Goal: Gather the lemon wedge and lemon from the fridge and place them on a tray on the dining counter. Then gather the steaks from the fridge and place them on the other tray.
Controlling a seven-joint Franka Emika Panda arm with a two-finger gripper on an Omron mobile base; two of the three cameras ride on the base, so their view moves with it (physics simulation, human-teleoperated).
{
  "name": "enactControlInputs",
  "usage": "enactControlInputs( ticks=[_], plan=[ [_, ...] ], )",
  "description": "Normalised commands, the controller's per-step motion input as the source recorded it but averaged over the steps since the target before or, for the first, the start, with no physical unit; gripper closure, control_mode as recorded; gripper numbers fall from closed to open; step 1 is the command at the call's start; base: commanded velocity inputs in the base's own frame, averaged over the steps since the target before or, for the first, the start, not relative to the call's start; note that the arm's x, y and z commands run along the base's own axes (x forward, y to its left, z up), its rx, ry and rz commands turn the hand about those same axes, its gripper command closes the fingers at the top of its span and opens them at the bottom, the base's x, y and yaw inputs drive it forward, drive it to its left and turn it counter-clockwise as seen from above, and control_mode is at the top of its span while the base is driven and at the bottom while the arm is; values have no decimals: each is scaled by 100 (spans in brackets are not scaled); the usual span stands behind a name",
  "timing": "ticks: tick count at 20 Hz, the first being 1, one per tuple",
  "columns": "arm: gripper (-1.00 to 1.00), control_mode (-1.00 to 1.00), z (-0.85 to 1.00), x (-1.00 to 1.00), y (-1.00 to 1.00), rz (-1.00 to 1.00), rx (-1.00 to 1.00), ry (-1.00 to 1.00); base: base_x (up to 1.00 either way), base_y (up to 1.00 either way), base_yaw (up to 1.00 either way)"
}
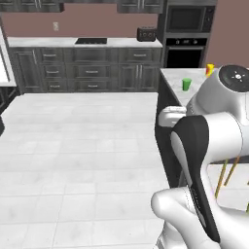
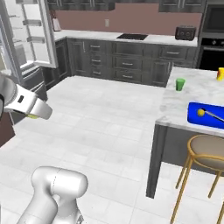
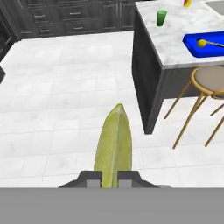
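A yellow-green lemon wedge (image 3: pixel 114 144) stands pinched between the two dark fingertips of my gripper (image 3: pixel 111 179), which is shut on it and hangs above the white tiled floor. From the right base view the gripper (image 2: pixel 35 114) is at the far left with a sliver of the yellow wedge (image 2: pixel 31 117) under it. On the dining counter (image 2: pixel 183 105) lies a blue tray (image 2: pixel 194 117) with a round yellow lemon (image 2: pixel 201 112) in it; the hand view has that tray (image 3: pixel 192 47) and lemon (image 3: pixel 201 43) at its upper right. The steaks are out of view.
The fridge (image 2: pixel 30 39) stands open at the left. A green cup (image 2: pixel 180 84) and a yellow bottle (image 2: pixel 220 73) are on the counter. Wooden-legged stools (image 2: pixel 209 151) stand at the counter's near side. Dark cabinets, a cooktop and a wall oven line the back.
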Motion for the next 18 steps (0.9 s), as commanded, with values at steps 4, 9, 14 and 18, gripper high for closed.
enactControlInputs(
  ticks=[4,9,14,18],
  plan=[
    [100,100,0,0,0,0,0,0,10,-100,-2],
    [100,100,0,0,0,0,0,0,19,-100,-2],
    [100,100,0,0,0,0,0,0,39,-100,-4],
    [100,100,0,0,0,0,0,0,65,-85,-2]
  ],
)
